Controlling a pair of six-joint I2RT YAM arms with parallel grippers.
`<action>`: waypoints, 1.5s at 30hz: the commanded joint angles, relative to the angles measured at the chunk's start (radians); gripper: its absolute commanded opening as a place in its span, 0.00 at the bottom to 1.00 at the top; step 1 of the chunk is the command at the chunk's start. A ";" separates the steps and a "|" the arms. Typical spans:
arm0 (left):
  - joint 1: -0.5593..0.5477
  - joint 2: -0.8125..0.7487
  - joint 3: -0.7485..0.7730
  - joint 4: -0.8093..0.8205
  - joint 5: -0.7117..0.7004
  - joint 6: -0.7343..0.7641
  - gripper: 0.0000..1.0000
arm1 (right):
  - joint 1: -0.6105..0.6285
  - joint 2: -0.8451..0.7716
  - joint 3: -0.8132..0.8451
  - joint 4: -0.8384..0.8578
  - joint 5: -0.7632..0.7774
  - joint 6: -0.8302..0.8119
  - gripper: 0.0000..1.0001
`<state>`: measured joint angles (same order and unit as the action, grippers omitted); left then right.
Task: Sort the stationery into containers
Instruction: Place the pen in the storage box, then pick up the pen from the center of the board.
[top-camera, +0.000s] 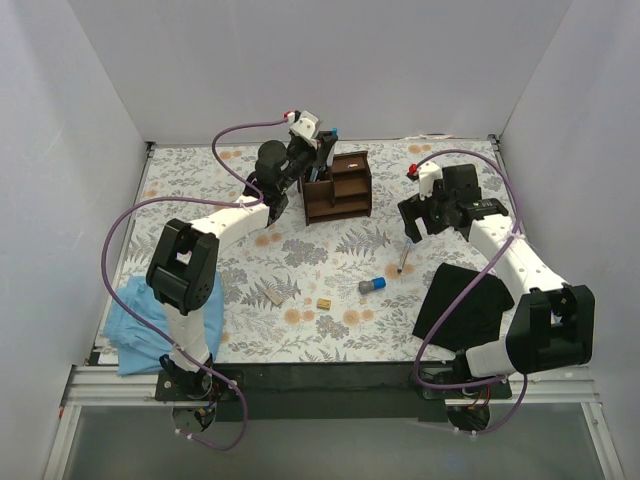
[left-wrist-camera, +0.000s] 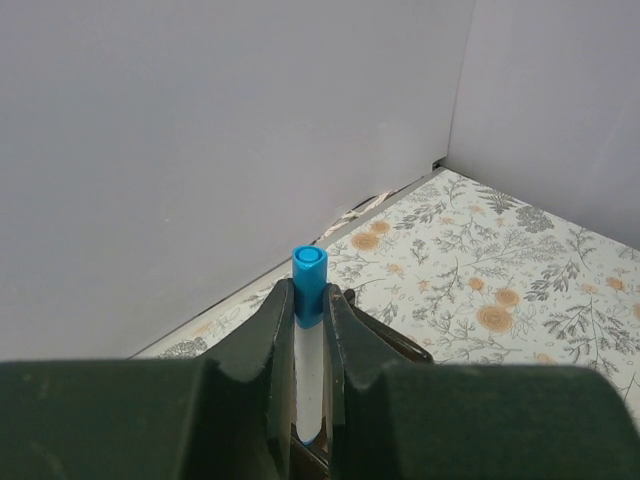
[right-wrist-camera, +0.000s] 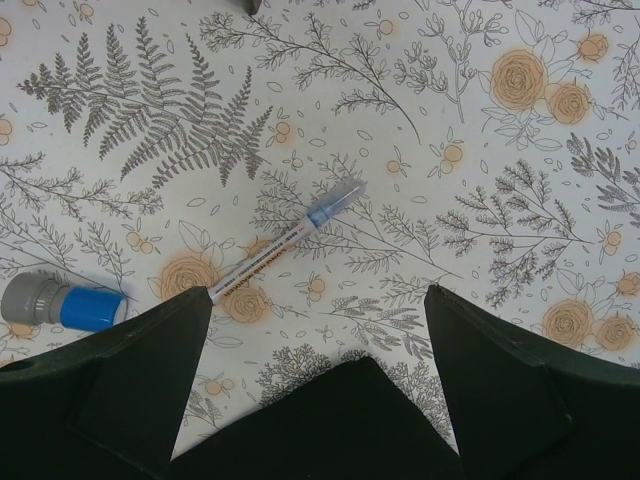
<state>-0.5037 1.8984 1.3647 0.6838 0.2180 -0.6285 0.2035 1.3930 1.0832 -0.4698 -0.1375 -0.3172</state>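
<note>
The left end effector (left-wrist-camera: 308, 296) clutches a blue-capped pen (left-wrist-camera: 309, 268), while the open right end effector (right-wrist-camera: 315, 300) hangs over a slanted white pen (right-wrist-camera: 285, 245).

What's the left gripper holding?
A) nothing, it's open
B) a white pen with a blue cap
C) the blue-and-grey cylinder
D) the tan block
B: in the left wrist view the left gripper is shut on a white pen with a blue cap; the blue-and-grey cylinder and the tan block lie on the table.
</note>
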 joint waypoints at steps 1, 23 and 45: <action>0.002 0.001 -0.019 0.026 -0.019 0.003 0.00 | 0.001 0.018 0.050 0.020 -0.010 0.021 0.98; 0.016 0.038 -0.115 0.054 -0.072 0.044 0.55 | 0.001 0.093 0.107 0.016 -0.028 0.047 0.98; 0.175 -0.407 -0.246 -0.268 -0.206 0.064 0.70 | -0.081 0.363 0.156 0.011 0.061 0.515 0.76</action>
<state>-0.3355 1.5261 1.1839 0.5556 0.0254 -0.5911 0.1177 1.7050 1.1625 -0.4706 -0.0505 0.1337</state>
